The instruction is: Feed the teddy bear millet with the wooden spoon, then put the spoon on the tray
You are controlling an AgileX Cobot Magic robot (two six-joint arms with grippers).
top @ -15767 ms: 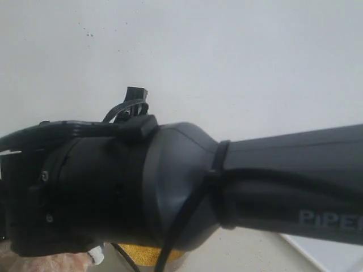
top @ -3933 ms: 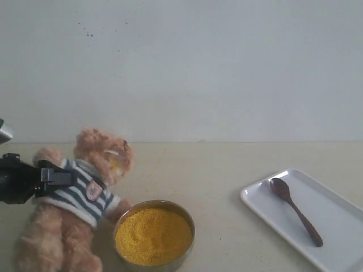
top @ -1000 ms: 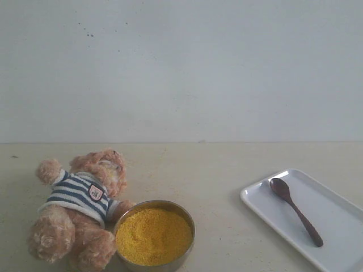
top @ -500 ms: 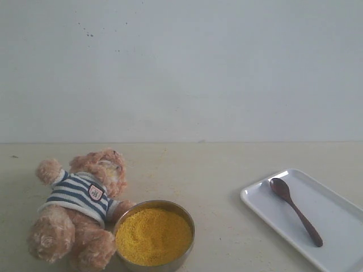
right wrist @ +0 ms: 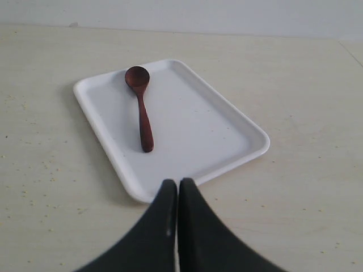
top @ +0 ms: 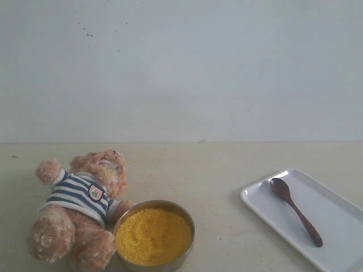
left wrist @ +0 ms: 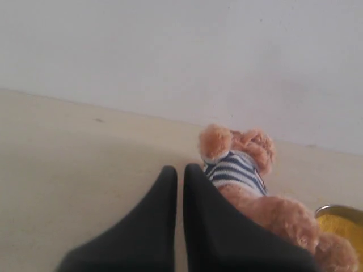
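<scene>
The left gripper point(left wrist: 180, 168) appears only in its own wrist view: two black fingers pressed together, clenched on nothing, above the bare beige tabletop point(top: 215, 170). One finger hides part of the fluffy light-brown teddy bear in a navy-and-white striped shirt point(top: 79, 209), which is just beyond the tips.

In the exterior view the bear lies on its back at the left of the table, its head toward the pale wall point(top: 181, 68) and a small shield badge on its chest. Its face is too blurred to read. One arm touches the round shallow metal bowl point(top: 154, 202) beside it. The bowl is heaped with fine bright yellow millet point(top: 153, 235), and its near rim is cut off by the picture's lower edge.

Well apart, at the right, is the flat white rectangular tray with rounded corners point(top: 340, 221); its far right corner runs out of the frame. The small dark reddish-brown wooden spoon point(top: 295, 209) lies flat on it, bowl end near one corner and handle along the tray.

The right gripper point(right wrist: 177, 182), absent from the exterior view, is likewise clamped empty, its tips over the tray's near rim.
</scene>
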